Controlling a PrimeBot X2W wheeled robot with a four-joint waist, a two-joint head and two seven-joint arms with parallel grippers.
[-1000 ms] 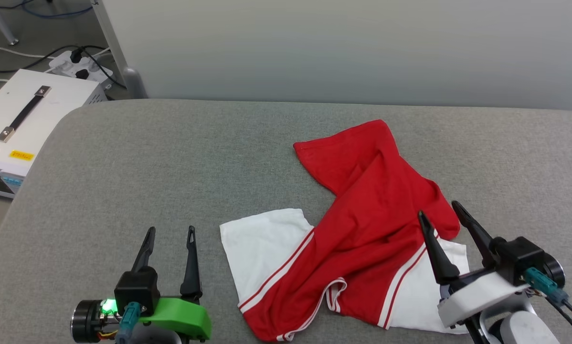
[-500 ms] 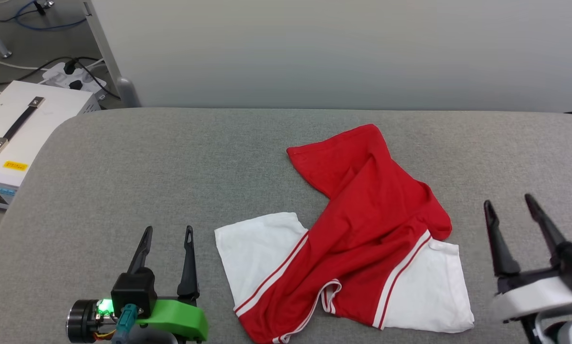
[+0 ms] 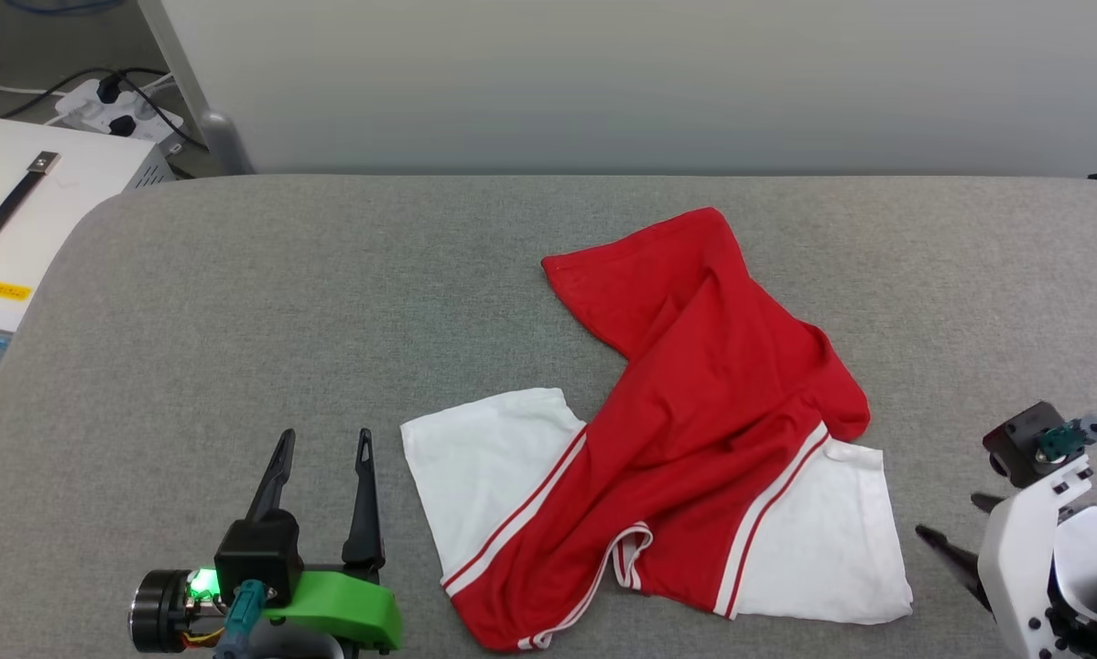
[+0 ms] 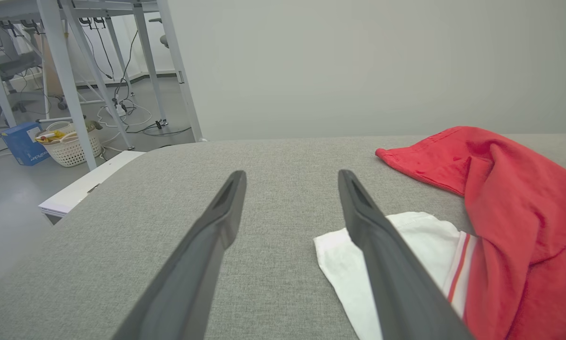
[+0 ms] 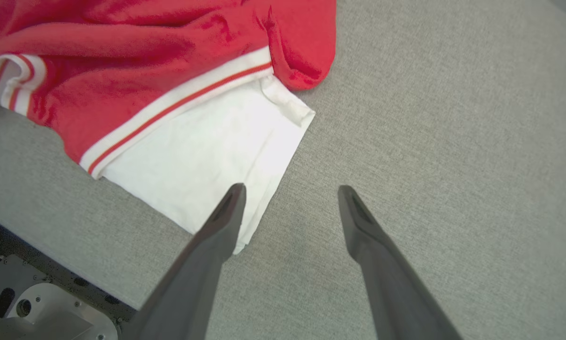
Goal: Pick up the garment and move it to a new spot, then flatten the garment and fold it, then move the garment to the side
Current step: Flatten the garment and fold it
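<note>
Grey padded surface in front of a pale wall.

Left gripper: fingers spread wide, nothing between them, well above the surface at the near left. Its wrist view has one finger crossing in front of a white sleeve; it doesn't touch.

Right gripper: also spread wide and empty, pointing down at bare surface. One finger overlaps the corner of the other white sleeve (contact unclear). In the head view it sits at the lower right edge, mostly hidden behind its own white wrist housing and cut off by the frame.

The garment: one piece, crumpled, right of centre between the two grippers and held by neither.
- The red body runs diagonally and is folded over itself, so its lower layers are hidden.
- 2 white sleeves lie toward the near side, each with red-white stripe trim.
- 1 striped collar.
- Both wrist views cut it off at the frame edge.

Further out, on the floor at left:
- 1 white box with a black handle, cut off by the frame.
- 1 power strip with plugs.
- 1 basket and 1 blue box under a metal frame, their contents too small to read.
</note>
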